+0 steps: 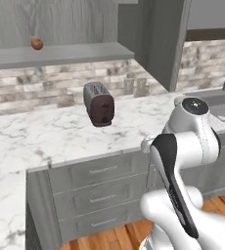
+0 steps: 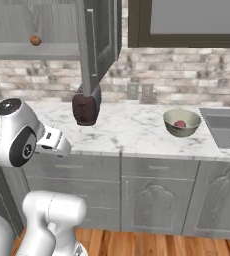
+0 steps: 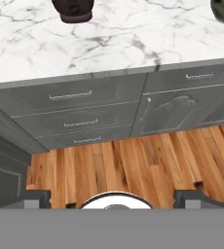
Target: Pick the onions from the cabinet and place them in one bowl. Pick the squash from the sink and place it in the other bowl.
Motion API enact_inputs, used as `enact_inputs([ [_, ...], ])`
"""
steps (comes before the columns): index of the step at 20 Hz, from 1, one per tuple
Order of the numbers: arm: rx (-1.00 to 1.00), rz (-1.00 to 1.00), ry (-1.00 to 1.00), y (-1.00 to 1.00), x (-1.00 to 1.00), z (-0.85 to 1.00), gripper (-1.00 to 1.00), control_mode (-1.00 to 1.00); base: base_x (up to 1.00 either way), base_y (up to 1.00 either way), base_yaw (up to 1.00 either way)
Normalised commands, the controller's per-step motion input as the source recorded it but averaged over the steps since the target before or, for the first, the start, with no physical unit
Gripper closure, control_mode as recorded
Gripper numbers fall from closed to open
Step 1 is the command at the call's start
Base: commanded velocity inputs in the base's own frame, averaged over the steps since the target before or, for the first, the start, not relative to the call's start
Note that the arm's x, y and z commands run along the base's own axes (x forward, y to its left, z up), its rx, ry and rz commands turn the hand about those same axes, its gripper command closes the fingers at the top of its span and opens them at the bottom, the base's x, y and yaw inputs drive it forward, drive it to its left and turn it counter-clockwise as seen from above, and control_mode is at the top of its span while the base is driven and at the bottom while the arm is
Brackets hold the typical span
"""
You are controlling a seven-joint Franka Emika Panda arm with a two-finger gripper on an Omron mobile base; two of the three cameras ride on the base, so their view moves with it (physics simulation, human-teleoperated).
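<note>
The jaws [image 3: 112, 199] are wide and hold nothing. One orange onion [image 1: 36, 44] sits on the cabinet shelf [image 1: 75, 52], at 11 o'clock. A red onion [image 2: 180, 123] lies in the bowl [image 2: 182, 123]. Reaching low, the arm might bump the toaster [image 1: 99, 104] on the surface [image 1: 46, 136].

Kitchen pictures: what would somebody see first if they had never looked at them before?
Probably the big white robot arm bending up in front of the marble counter. Next, the dark toaster standing on the counter under the open cabinet, where one orange-brown onion sits alone on the grey shelf. Further right, near the sink, a pale bowl holds a reddish-purple onion.
</note>
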Motion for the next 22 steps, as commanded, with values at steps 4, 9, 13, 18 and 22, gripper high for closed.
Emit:
enact_inputs([
  [4,0.00,0.00,0.00,0.00,0.00,0.00,-1.00,1.00,0.02,0.69,0.06],
  [9,0.00,0.00,0.00,0.00,0.00,0.00,-1.00,1.00,0.16,0.32,0.26],
  [13,0.00,0.00,0.00,0.00,0.00,0.00,-1.00,1.00,0.03,0.03,0.11],
  [18,0.00,0.00,0.00,0.00,0.00,0.00,-1.00,1.00,0.21,-0.01,-0.17],
  [22,0.00,0.00,0.00,0.00,0.00,0.00,-1.00,1.00,0.27,0.20,-0.14],
])
